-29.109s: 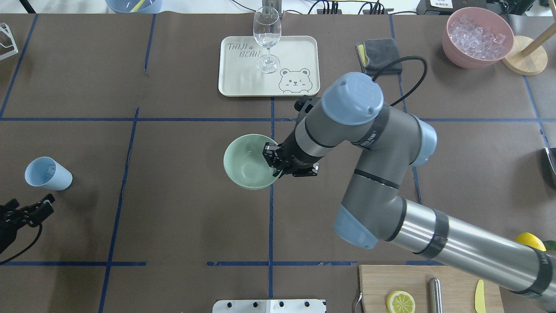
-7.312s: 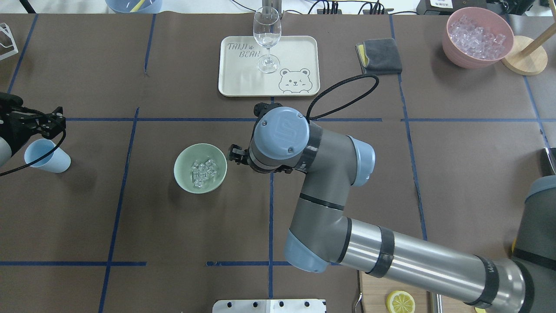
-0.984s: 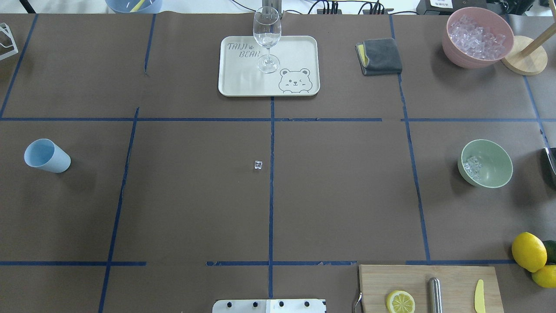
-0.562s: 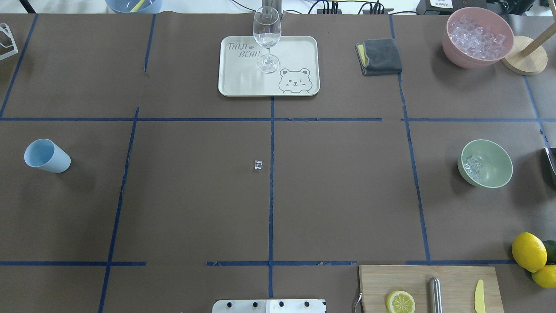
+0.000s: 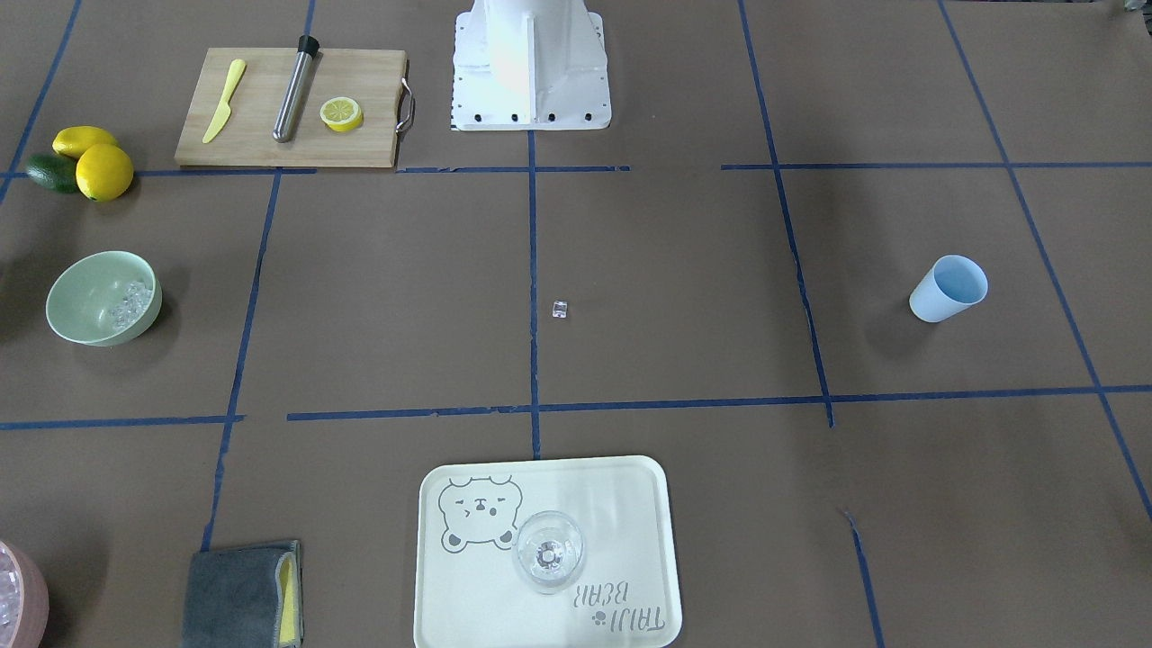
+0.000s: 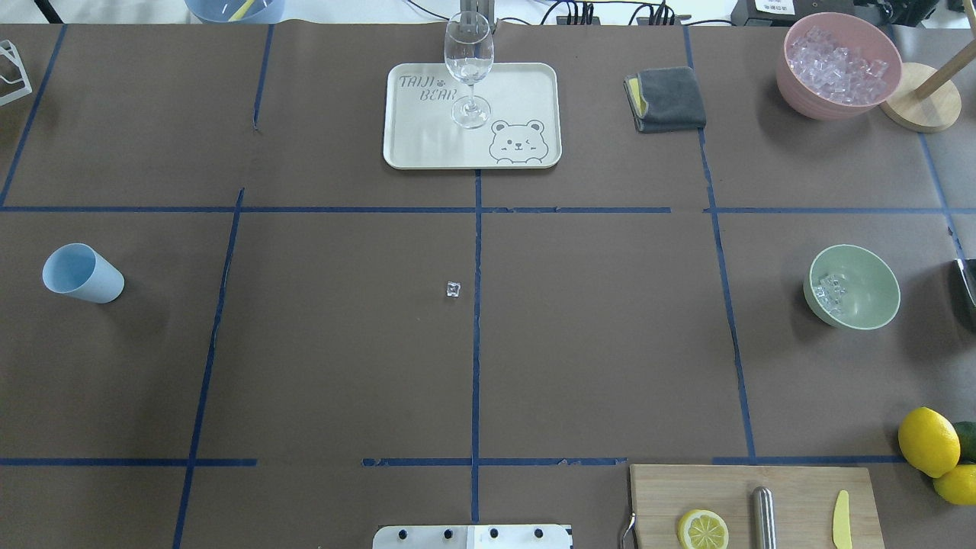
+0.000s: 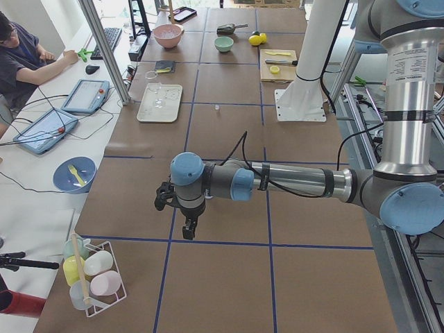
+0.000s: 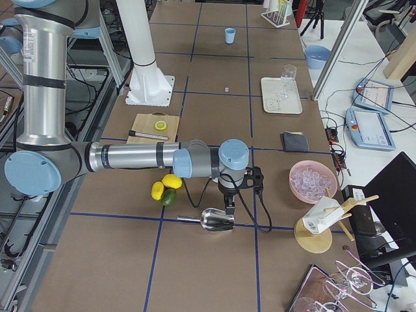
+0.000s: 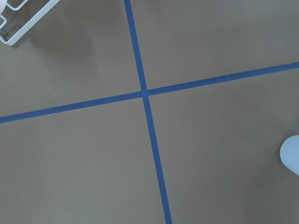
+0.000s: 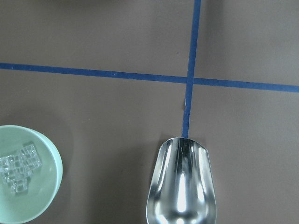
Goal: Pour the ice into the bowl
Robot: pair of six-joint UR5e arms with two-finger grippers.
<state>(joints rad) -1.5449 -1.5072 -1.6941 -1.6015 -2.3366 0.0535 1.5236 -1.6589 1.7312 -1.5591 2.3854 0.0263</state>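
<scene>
By the right gripper (image 8: 229,209), a mirror-glossy metal scoop (image 10: 182,186) and a matt bowl (image 10: 46,196) of glassy ice (image 10: 16,170) sit on matt paper (image 10: 103,107).

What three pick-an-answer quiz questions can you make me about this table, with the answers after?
1. Where on the table is the stray ice cube? A near the middle; B at a corner; C hanging over an edge.
2. What colour is the bowl nearest the lemons? A red; B black; C green.
3. How is the wine glass? A lying down; B upright on the tray; C upside down.
Answers: 1 A, it lies alone beside the centre tape line. 2 C, it looks pale green in both wide views. 3 B, its foot sits flat on the tray.
</scene>
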